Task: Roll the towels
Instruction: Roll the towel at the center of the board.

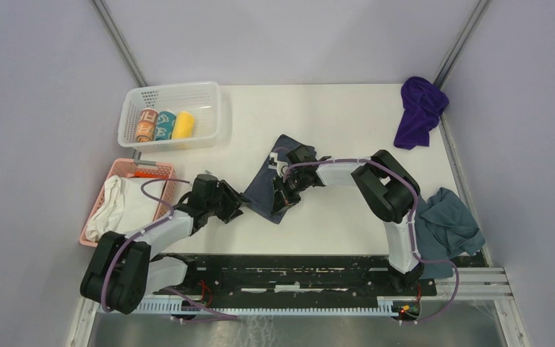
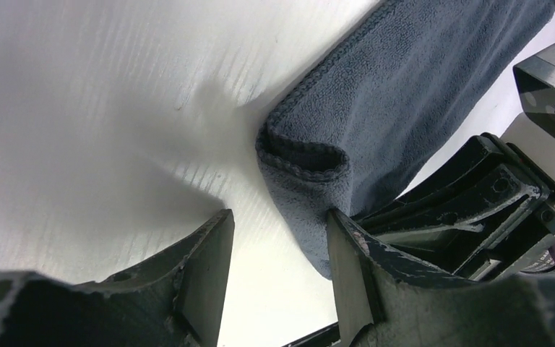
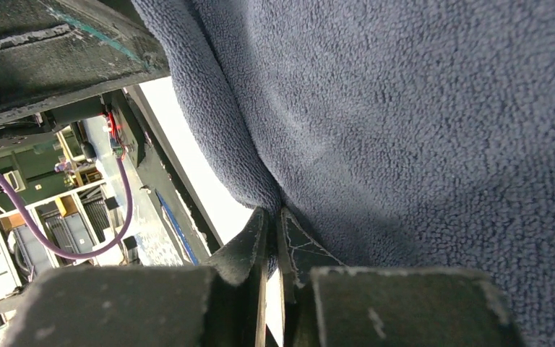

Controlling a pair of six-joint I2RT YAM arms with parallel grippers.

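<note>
White tabletop (image 1: 347,116) beneath. Ahead of the left gripper (image 2: 278,217), jaws apart, lies the slate-grey towel (image 2: 405,94); the right gripper (image 3: 274,214) pinches its edge.

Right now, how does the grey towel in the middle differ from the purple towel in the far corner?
The grey towel lies folded flat in a long strip; the purple towel sits in a crumpled heap. The right gripper pinches the grey towel's edge; nothing touches the purple one. Neither is rolled yet.
</note>
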